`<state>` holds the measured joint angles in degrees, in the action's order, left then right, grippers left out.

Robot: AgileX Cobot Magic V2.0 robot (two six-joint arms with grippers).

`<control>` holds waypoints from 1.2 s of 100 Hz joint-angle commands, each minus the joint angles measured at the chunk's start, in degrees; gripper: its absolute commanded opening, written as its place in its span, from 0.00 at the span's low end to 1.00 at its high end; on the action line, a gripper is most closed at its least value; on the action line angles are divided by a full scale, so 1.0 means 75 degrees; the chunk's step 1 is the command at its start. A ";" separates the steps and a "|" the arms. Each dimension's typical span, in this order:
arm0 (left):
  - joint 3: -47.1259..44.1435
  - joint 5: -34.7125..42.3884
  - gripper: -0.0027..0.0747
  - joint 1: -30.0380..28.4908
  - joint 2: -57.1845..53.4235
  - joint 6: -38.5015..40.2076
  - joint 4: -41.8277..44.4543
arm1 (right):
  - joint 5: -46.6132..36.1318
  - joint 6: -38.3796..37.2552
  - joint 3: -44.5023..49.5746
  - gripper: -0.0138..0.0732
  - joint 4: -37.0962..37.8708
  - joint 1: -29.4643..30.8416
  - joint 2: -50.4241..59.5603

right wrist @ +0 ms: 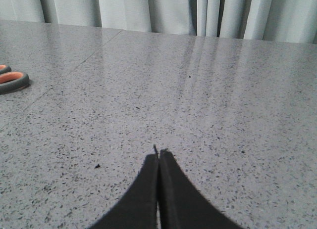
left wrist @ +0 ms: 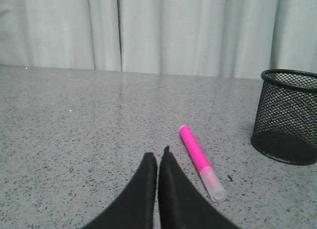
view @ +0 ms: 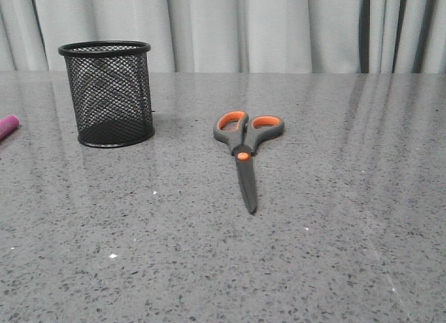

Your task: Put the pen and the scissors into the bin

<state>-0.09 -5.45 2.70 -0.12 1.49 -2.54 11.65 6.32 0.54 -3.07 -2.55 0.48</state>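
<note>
The scissors (view: 242, 150) lie flat in the middle of the grey table, orange-lined handles toward the back, blades pointing at the front edge; one handle loop (right wrist: 12, 82) shows in the right wrist view. The bin (view: 109, 93), a black mesh cup, stands upright at the back left and appears as the bin (left wrist: 289, 116) in the left wrist view. The pink pen (left wrist: 200, 161) lies flat on the table just beside my left gripper (left wrist: 158, 157), which is shut and holds nothing. Only the pen's end (view: 7, 125) shows at the front view's left edge. My right gripper (right wrist: 158, 155) is shut and empty above bare table.
A pale curtain (view: 244, 26) hangs behind the table's far edge. The speckled grey tabletop (view: 334, 232) stretches right of the scissors and toward the front. Neither arm shows in the front view.
</note>
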 commanded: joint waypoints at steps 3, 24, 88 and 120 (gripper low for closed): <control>-0.0181 0.0562 0.01 0.0058 -0.0212 0.0082 -0.0063 | -0.0555 0.0047 0.0130 0.07 0.0097 0.0029 0.0150; -0.0181 0.0562 0.01 0.0058 -0.0212 0.0082 -0.0063 | -0.0555 0.0047 0.0130 0.07 0.0097 0.0029 0.0150; -0.0181 0.0562 0.01 0.0058 -0.0212 0.0082 -0.0063 | -0.0688 0.0047 0.0130 0.07 0.0097 0.0029 0.0150; -0.0181 0.0577 0.01 0.0058 -0.0212 0.0082 -0.0063 | -0.0790 0.0047 0.0130 0.07 0.0097 0.0029 0.0150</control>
<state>-0.09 -5.45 2.70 -0.12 1.49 -2.54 10.87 6.32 0.54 -3.07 -2.55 0.48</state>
